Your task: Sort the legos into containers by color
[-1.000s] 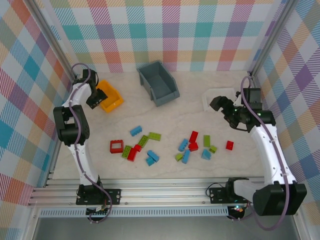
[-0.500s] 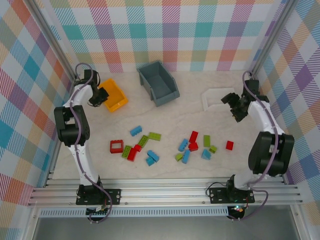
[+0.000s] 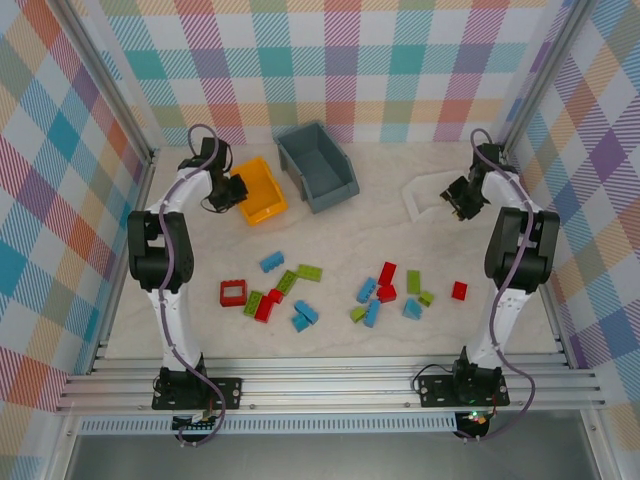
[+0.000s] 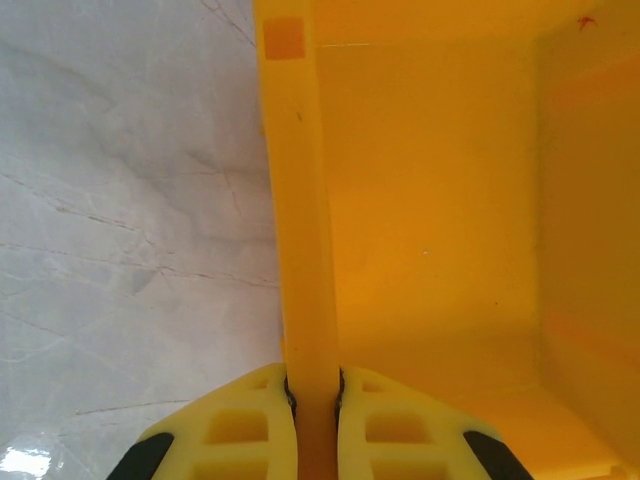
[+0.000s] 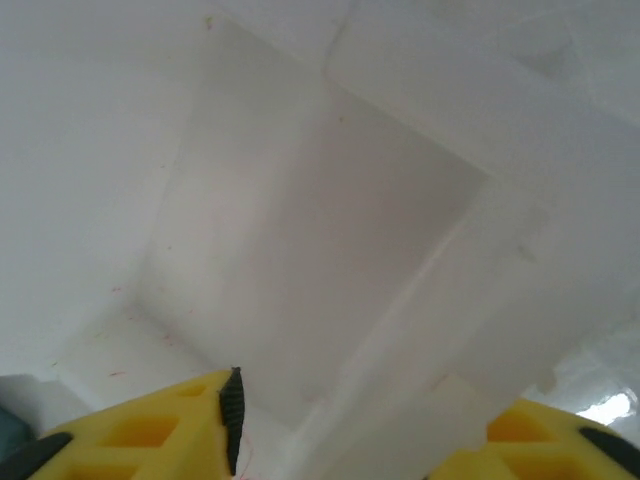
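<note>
Pinches a side wall of the small orange-yellow bin [image 3: 264, 189] [image 4: 298, 200] with the left hand [image 3: 229, 192] [image 4: 312, 385], both pads pressed flat against the wall, one inside and one outside. Keeps that bin left of centre at the back of the pale tabletop [image 3: 350, 230], just beside the larger grey-blue bin [image 3: 317, 165], which sits at the back centre.

Straddles one wall of the small white bin [image 3: 424, 194] [image 5: 300, 250] with the right hand [image 3: 458, 197] [image 5: 365, 430], fingers about half open on either side of it, at the far right; cannot tell whether either pad touches the plastic.

Shows the legos loose in the middle of the tabletop, well apart from all three bins: a left cluster with a red square frame [image 3: 233, 292], a light blue brick [image 3: 271, 262] and green bricks [image 3: 308, 272]; a right cluster mixing red [image 3: 387, 272], blue and green; and a lone red brick [image 3: 459, 290] further right.
</note>
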Available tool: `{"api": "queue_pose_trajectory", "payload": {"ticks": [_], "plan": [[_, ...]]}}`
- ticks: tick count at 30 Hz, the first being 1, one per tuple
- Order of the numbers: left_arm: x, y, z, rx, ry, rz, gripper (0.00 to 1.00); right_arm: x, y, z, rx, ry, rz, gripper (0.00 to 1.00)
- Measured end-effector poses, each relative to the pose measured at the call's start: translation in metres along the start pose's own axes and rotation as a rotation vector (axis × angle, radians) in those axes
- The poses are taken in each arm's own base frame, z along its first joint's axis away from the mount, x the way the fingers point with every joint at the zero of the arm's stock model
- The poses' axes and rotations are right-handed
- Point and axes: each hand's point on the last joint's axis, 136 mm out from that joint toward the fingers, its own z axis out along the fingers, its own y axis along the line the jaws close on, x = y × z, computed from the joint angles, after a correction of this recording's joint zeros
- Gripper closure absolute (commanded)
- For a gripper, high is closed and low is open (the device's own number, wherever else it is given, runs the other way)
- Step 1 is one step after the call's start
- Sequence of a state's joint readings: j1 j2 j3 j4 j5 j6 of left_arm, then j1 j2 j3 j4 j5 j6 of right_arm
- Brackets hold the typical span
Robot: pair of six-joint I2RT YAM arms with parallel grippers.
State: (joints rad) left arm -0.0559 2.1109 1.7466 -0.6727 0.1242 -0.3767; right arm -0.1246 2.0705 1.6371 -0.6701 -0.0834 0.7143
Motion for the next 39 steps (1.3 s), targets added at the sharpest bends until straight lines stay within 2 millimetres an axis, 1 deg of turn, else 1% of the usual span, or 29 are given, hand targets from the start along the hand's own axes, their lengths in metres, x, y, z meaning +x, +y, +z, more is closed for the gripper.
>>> {"api": "queue_pose_trajectory", "payload": {"ticks": [2,3,5,7,10,14,18,20,22,25,28,30,33,36,39], "plan": [[-0.003,-0.007,0.002,0.010,-0.004,0.009,1.00,-0.003,0.002,0.000,0.024,-0.004,-0.042,0.70],[-0.006,-0.009,0.003,0.013,-0.010,0.013,1.00,-0.006,0.006,-0.001,0.026,-0.009,-0.069,0.71],[-0.012,-0.014,0.006,0.018,-0.018,0.024,1.00,-0.016,0.023,-0.001,0.023,-0.034,-0.145,0.75],[-0.016,-0.018,0.008,0.018,-0.026,0.038,1.00,-0.022,0.041,0.002,0.018,-0.050,-0.223,0.77],[-0.020,-0.021,0.012,0.013,-0.034,0.057,1.00,-0.022,0.076,0.013,-0.003,-0.066,-0.368,0.78],[-0.021,-0.021,0.012,-0.001,-0.036,0.078,1.00,-0.010,0.109,0.034,-0.025,-0.050,-0.527,0.78],[-0.030,-0.025,0.014,-0.003,-0.054,0.113,1.00,0.005,0.142,0.050,-0.093,-0.031,-0.664,0.78],[-0.030,-0.028,0.016,-0.001,-0.053,0.141,1.00,0.016,0.156,0.056,-0.143,-0.010,-0.728,0.77],[-0.027,-0.030,0.019,-0.001,-0.047,0.174,1.00,0.027,0.165,0.058,-0.188,0.016,-0.777,0.77],[-0.023,-0.039,0.022,0.004,-0.046,0.231,1.00,0.047,0.177,0.057,-0.257,0.060,-0.843,0.78],[-0.017,-0.049,0.022,0.002,-0.047,0.290,1.00,0.063,0.184,0.054,-0.306,0.098,-0.896,0.79],[-0.017,-0.050,0.023,-0.015,-0.056,0.323,1.00,0.070,0.184,0.055,-0.313,0.114,-0.923,0.80],[-0.018,-0.050,0.023,-0.030,-0.067,0.354,1.00,0.083,0.170,0.053,-0.304,0.147,-0.946,0.79],[-0.016,-0.051,0.021,-0.039,-0.084,0.385,1.00,0.102,0.147,0.041,-0.274,0.188,-0.940,0.79],[0.000,-0.051,0.017,-0.043,-0.080,0.412,1.00,0.116,0.125,0.029,-0.241,0.208,-0.924,0.80]]}}
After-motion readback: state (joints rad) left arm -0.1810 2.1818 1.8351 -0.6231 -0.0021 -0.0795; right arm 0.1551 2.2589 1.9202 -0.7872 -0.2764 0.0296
